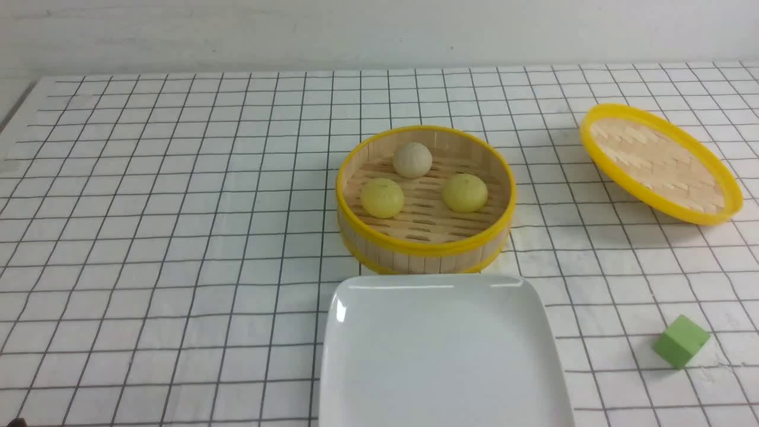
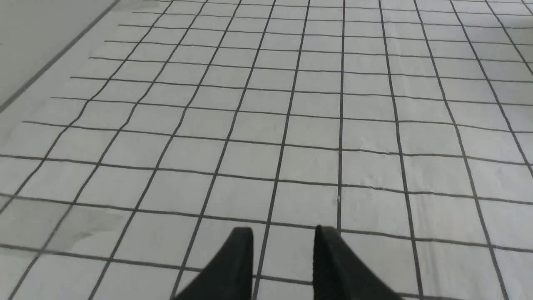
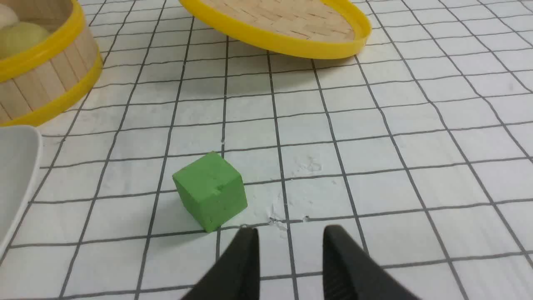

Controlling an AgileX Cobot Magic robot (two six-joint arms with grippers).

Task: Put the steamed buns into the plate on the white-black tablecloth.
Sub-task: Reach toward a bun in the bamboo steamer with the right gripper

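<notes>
So all three steamed buns (image 1: 465, 192) are sitting in the open bamboo steamer (image 1: 427, 252), roughly mid-table and a bit toward the right edge. The beige-white bun (image 1: 412, 159) is on the far side, and the two pale yellow buns (image 1: 382, 197) are closer to the near edge, none of them touching. The plate (image 1: 445, 356) is bare, parked at the near edge right in front of the steamer; can't tell if the two actually touch. The steamer lid (image 1: 661, 163) lies tilted over by the right edge, toward the far corner, woven side showing. A green cube (image 1: 682, 341) sits near the near right corner, on the white-black tablecloth (image 1: 178, 237) like everything else.

The left gripper (image 2: 284, 231) hangs over bare cloth on the left side, its fingers spread with nothing between them. The right gripper (image 3: 291, 231) is likewise parted and empty, just beside the cube, not touching it.
</notes>
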